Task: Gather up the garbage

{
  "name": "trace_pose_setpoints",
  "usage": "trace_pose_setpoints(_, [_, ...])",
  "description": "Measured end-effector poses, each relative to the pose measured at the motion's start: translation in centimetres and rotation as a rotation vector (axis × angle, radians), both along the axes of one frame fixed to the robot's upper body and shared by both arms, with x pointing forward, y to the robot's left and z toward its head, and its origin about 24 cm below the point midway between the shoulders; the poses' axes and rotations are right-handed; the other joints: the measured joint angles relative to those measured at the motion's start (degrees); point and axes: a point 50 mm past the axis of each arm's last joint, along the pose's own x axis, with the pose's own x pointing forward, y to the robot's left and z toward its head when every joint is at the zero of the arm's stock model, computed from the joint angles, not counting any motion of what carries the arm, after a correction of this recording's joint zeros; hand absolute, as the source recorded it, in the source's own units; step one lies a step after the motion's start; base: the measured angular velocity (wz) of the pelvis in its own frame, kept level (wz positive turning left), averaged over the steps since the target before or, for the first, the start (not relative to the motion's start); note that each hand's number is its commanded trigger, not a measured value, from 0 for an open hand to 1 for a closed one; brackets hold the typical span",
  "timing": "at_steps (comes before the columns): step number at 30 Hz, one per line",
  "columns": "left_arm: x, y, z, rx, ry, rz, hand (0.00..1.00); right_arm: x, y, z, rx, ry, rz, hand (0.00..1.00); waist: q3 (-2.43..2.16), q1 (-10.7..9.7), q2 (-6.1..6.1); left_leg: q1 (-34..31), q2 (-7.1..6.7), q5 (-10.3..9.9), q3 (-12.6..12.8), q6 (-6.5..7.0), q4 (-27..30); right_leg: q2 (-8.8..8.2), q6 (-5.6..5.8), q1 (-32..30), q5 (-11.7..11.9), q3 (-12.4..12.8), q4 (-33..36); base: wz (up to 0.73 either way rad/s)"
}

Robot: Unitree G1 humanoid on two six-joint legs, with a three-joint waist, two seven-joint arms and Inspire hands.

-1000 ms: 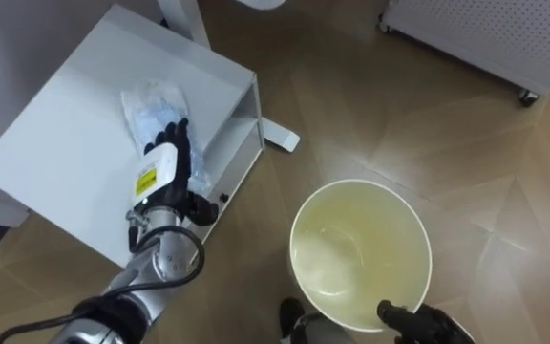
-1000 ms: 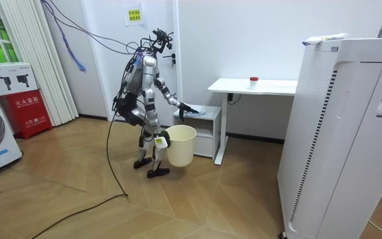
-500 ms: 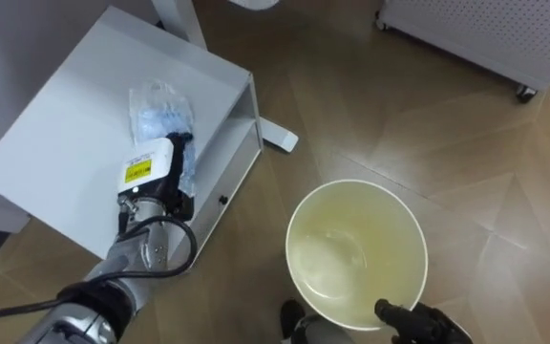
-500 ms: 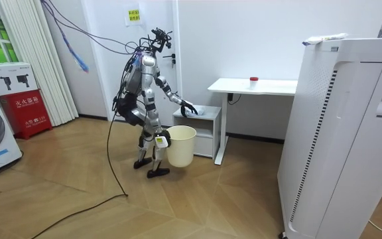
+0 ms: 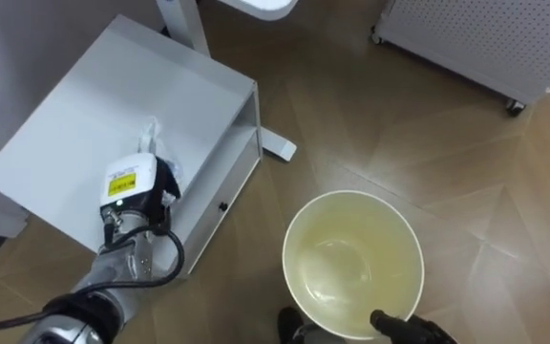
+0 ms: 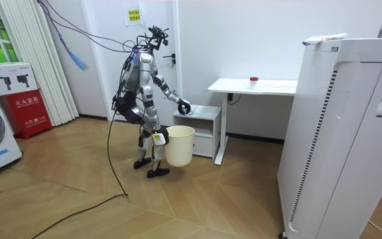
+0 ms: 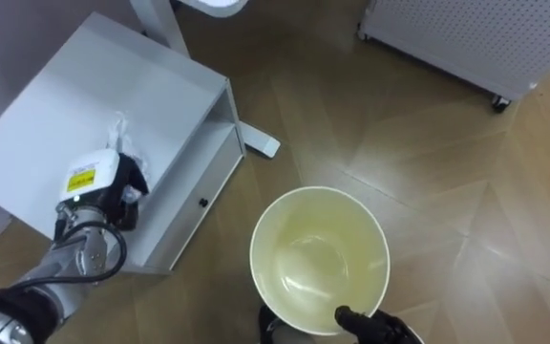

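A crumpled clear plastic bag [image 5: 149, 132] lies on the white low cabinet [image 5: 65, 115] at my left. My left hand [image 5: 134, 191] is over its near end with fingers curled into the plastic, so most of the bag is bunched under the hand; the bag [image 7: 120, 134] peeks out beyond my left hand [image 7: 98, 191]. A pale yellow bin [image 5: 351, 225] stands open-mouthed at the lower middle with nothing in it. My right hand [image 5: 404, 327] grips its near rim. In the room view I stand beside the cabinet [image 6: 204, 119], left hand [image 6: 184, 106] above it, the bin [image 6: 180, 147] hanging by my leg.
A white desk leg's foot [image 5: 277, 148] lies on the wood floor beside the cabinet. A white perforated unit on casters [image 5: 475, 38] stands at the far right. In the room view a white desk [image 6: 254, 86] is to the right of the cabinet and a tall white appliance [image 6: 343, 133] stands on the right.
My left hand went from flat on the spread bag to curled, gathering the bag into a bunch and drawing back toward me. The bin and right hand stayed put.
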Motion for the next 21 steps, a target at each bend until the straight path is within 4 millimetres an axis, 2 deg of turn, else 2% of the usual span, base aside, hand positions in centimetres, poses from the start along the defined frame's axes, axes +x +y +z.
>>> trace_pose_setpoints(5, [-0.5, 0.1, -0.7, -0.03, 0.019, 0.014, 1.0, -0.6, 0.7, -0.5, 0.019, 0.015, -0.01, 1.0, 0.0, 0.1, -1.26, 2.0, -0.56, 0.0, -0.4, 0.23, -0.9, -0.11, 0.17, 2.0, 0.2, -0.1, -0.6, 0.0])
trace_pose_setpoints(9, [-0.5, -1.2, -1.1, -0.141, 0.016, 0.03, 1.0, -0.9, 0.8, -0.7, 0.021, 0.011, -0.019, 1.0, -0.01, 0.1, -1.36, 2.1, -1.18, 0.3, -1.2, 0.75, -1.4, -0.79, 0.41, 2.8, 0.1, -0.9, -1.1, 0.14])
trace_pose_setpoints(13, [-0.7, -4.4, -1.7, -0.263, 0.038, -0.04, 1.0, -1.1, 0.5, -0.8, 0.003, 0.003, -0.038, 1.0, -0.06, 0.1, -1.46, 3.2, -2.77, 1.1, -1.5, 1.54, -3.5, -2.35, 1.15, 3.6, 0.2, -1.1, -1.7, 0.18])
trace_pose_setpoints(14, [-1.1, -5.8, -2.1, -0.314, 0.046, -0.071, 1.0, -1.1, 0.5, -0.8, 0.007, -0.001, -0.046, 1.0, -0.05, 0.2, -1.49, 3.5, -3.06, 1.1, -1.5, 1.66, -3.9, -2.57, 1.3, 4.0, 0.3, -1.2, -2.0, 0.08])
trace_pose_setpoints(15, [-1.3, -6.2, -2.3, -0.337, 0.051, -0.086, 1.0, -1.2, 0.5, -0.9, 0.008, -0.001, -0.046, 1.0, -0.07, 0.2, -1.53, 3.7, -3.08, 1.2, -1.5, 1.71, -4.1, -2.62, 1.41, 4.3, 0.3, -1.2, -2.2, 0.05])
trace_pose_setpoints(17, [-2.6, -8.8, -3.5, -0.445, 0.095, -0.156, 1.0, -1.5, 0.8, -1.0, 0.005, -0.006, -0.041, 1.0, -0.12, 0.3, -1.59, 4.6, -3.21, 1.3, -1.4, 1.97, -5.1, -2.73, 1.8, 5.4, 0.5, -1.5, -3.4, 0.05])
trace_pose_setpoints(18, [-2.8, -9.3, -3.7, -0.465, 0.108, -0.172, 1.0, -1.5, 0.9, -1.1, 0.002, -0.008, -0.037, 1.0, -0.12, 0.3, -1.59, 4.6, -3.24, 1.4, -1.5, 2.09, -5.4, -2.72, 1.91, 5.6, 0.6, -1.6, -3.8, 0.05])
trace_pose_setpoints(21, [-4.3, -12.0, -4.7, -0.568, 0.171, -0.253, 1.0, -1.5, 1.0, -1.0, -0.005, -0.031, -0.033, 1.0, -0.39, 0.8, -1.92, 5.0, -4.01, 1.8, -1.5, 2.21, -6.7, -2.82, 2.27, 5.9, 1.2, -1.5, -5.1, 0.0])
